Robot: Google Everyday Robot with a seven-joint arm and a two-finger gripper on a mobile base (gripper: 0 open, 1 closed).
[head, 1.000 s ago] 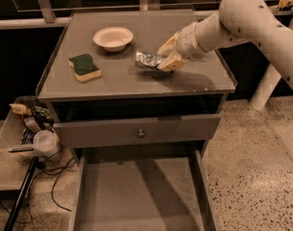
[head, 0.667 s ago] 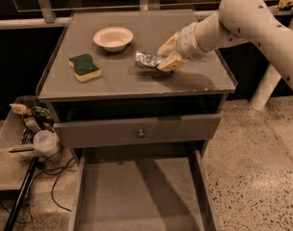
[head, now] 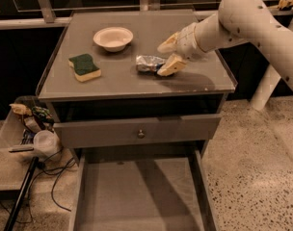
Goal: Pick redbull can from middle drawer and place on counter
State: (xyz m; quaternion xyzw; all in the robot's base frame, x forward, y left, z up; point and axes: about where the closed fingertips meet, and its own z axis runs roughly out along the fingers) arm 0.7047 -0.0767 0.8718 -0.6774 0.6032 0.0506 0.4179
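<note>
1. At the left of the counter (head: pixel 55 81) I see a green sponge (head: pixel 84 66), with a white bowl (head: pixel 113 37) behind it to the right; neither matters to my job
2. Lower down, the middle drawer (head: pixel 137 196) stands pulled out and its floor is bare, so I judge the pick done
3. The redbull can (head: pixel 149 63) lies on its side on the counter, right of the sponge and well inside the rim. Its long axis runs roughly left to right, one end toward the sponge, the other toward the gripper
4. The gripper (head: pixel 166 56) sits at the can's right end with its jaws spread wider than the can. The lower finger is touching it or just beside it; I cannot tell which
5. I judge this the release. My next move would be to draw back to the right and upward without nudging the can, which could roll
</note>
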